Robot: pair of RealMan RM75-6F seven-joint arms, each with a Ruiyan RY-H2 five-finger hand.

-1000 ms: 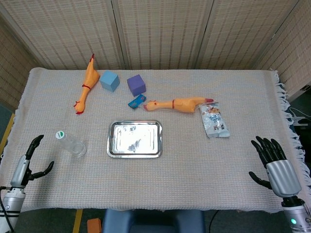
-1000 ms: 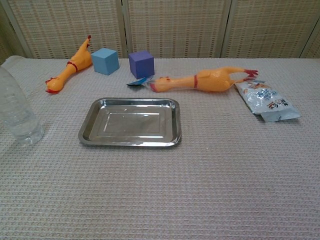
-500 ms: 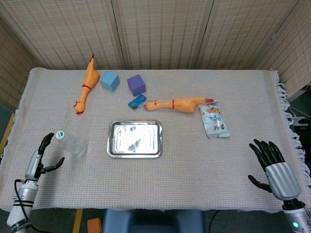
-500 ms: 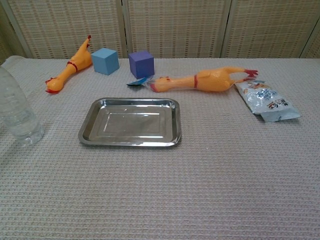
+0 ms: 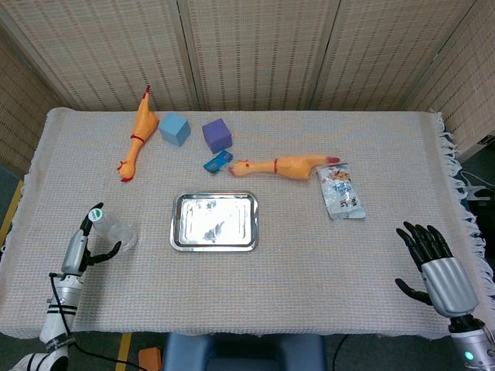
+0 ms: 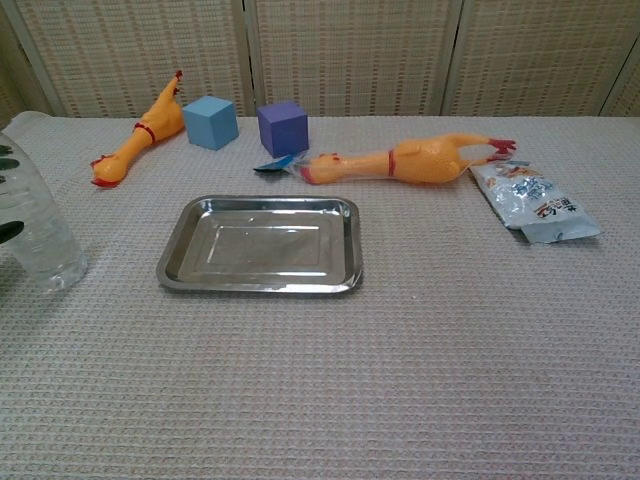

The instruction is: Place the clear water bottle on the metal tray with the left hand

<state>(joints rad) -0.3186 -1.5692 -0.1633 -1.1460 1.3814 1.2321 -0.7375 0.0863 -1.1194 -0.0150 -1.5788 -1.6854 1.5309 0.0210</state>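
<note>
Left hand (image 5: 83,246) fingers (image 5: 93,219) spread around bottle (image 5: 116,229)

Far beyond your fingers lie two rubber chickens (image 5: 137,133) (image 5: 283,165), blue cube (image 5: 175,128), purple cube (image 5: 216,135), snack packet (image 5: 341,192).

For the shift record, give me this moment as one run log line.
phase: reaching | left hand: open beside water bottle | bottle: upright on table | metal tray: empty | right hand: open, idle

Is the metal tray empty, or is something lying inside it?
Empty. The metal tray shows only its bare, shiny floor in both views; the clear water bottle stands outside it.
</note>
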